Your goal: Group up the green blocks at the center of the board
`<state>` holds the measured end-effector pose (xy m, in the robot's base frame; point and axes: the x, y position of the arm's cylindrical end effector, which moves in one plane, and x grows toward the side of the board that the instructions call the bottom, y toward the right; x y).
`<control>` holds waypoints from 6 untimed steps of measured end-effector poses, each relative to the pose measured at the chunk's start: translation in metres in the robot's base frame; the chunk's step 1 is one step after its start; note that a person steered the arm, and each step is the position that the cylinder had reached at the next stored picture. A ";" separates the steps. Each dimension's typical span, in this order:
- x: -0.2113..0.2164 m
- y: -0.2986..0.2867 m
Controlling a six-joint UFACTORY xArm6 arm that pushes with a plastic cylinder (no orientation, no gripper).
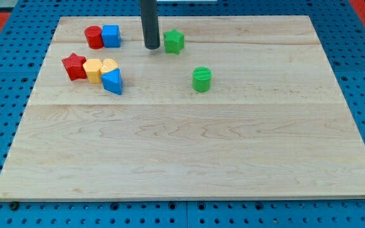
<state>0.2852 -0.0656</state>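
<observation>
A green star block lies near the view's top, a little left of centre. A green cylinder stands below and to the right of it, apart from it. My tip rests on the board just left of the green star, a small gap between them. The dark rod rises straight up out of the view's top.
At the view's upper left, a red cylinder touches a blue cube. Below them a red star, a yellow block, a yellow heart-like block and a blue triangular block cluster together. The wooden board lies on a blue pegboard.
</observation>
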 end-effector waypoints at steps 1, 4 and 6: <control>0.000 0.000; -0.026 0.048; -0.026 0.053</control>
<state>0.2593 -0.0125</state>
